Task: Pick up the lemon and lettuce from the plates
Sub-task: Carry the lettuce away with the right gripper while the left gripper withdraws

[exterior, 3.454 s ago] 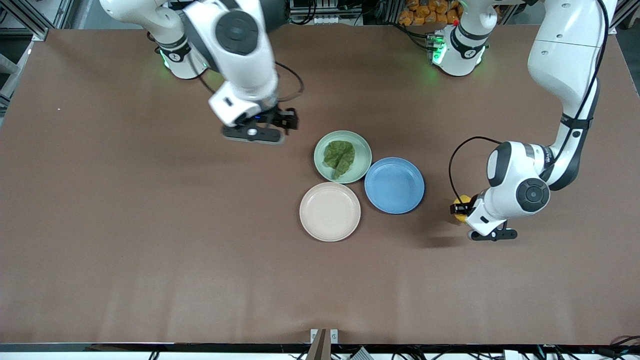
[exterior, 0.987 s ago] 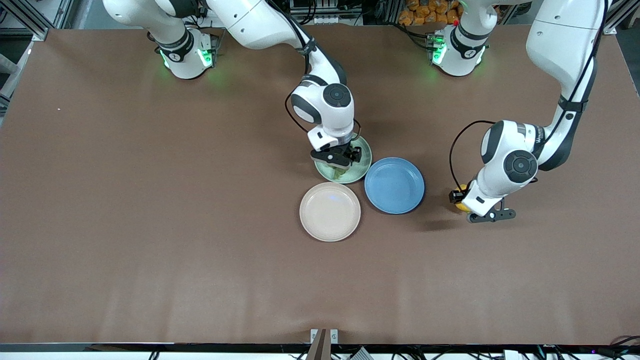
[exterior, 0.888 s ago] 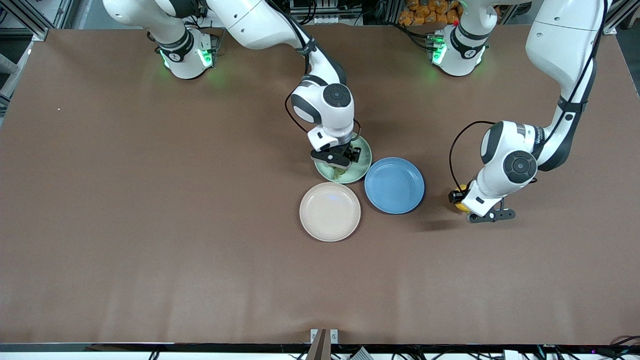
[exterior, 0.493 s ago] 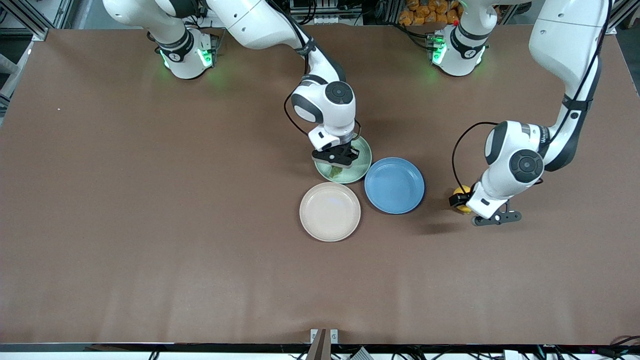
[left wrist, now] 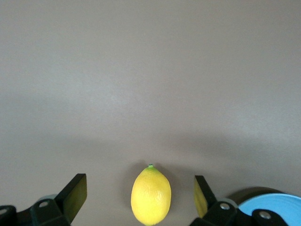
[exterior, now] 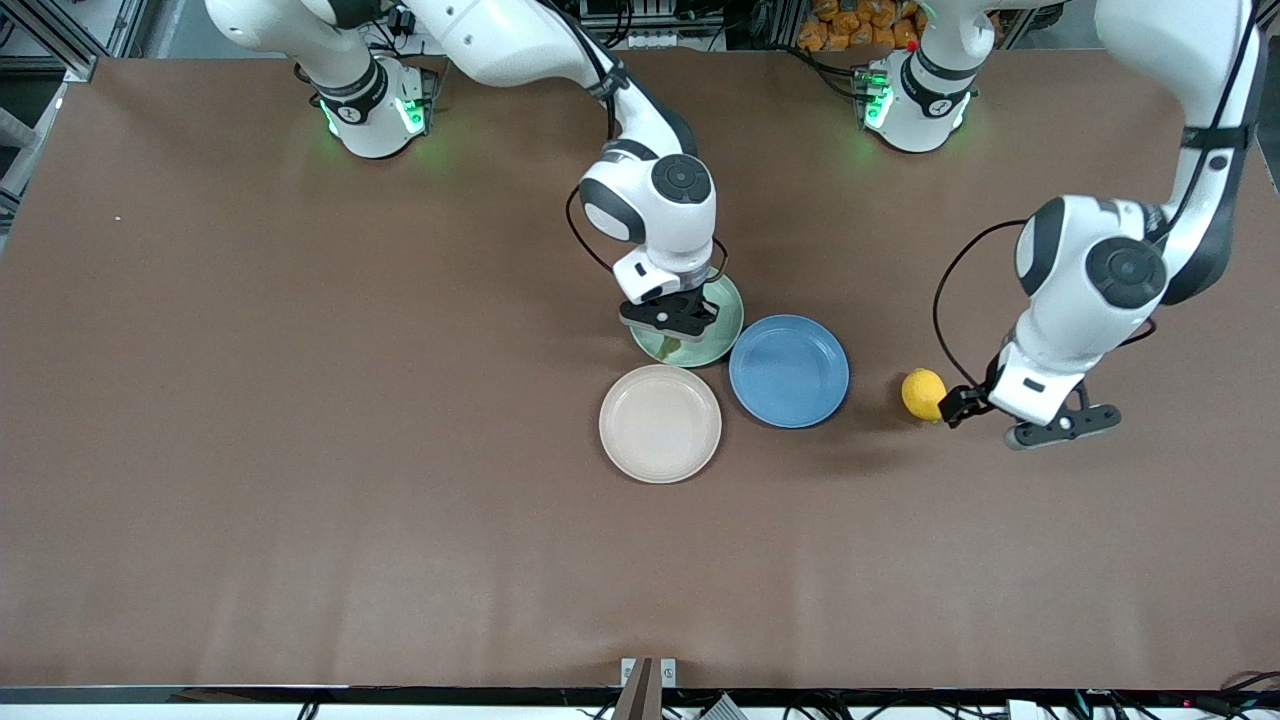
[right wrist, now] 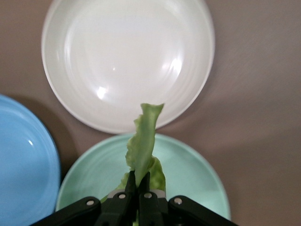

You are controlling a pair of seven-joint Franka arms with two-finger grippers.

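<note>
The cream plate (exterior: 660,423) sat bare, touching the mint plate (exterior: 722,335) on the side nearer the front camera. Over the mint plate, the right tool (exterior: 672,318) was pinching the lettuce (right wrist: 145,143), its fingers pressed together on the leaf. The leaf hung just above that plate. I think the lettuce step was in hand, and next the arm should lift it clear and carry it off. The blue plate (exterior: 789,371) touched the mint plate. The lemon (exterior: 923,394) lay on the table (exterior: 300,450) near the blue plate, toward the left arm's end. The left tool (exterior: 965,405) was spread wide beside the lemon, holding nothing.
</note>
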